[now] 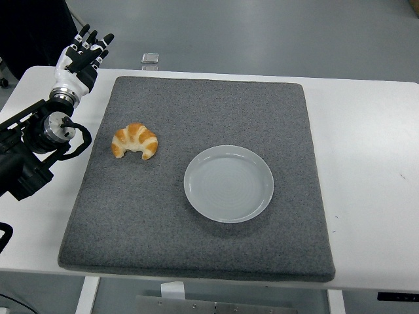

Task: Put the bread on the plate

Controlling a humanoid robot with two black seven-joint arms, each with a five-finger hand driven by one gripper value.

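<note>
Table (366,150): white, smooth, hard top; spans the whole view.
Mat (196,242): dark grey, felt-like, roughly square with rounded corners; covers most of the table's middle.
Left arm (33,150): black, jointed, comes in from the left edge, over the table's far-left corner.
Plate (228,184): pale, glossy, round, shallow with faint concentric rings; empty, right of mat centre.
Left hand (78,59): white and black, fingers extended and spread apart, holding nothing; up at the far left, off the mat.
Croissant (135,140): the bread; golden, ridged crescent, horns pointing near; lies on the mat's left side, well apart from the plate, not yet grasped.
Right hand: not in view.
Step in hand: reach and grasp, as I judge it.
How to do it well: bring the hand down over the crescent's thick middle, close gently across its width; the crust probably crushes easily. Lift clear of the mat's nap, carry right and slightly near, set down inside the plate's rim.
</note>
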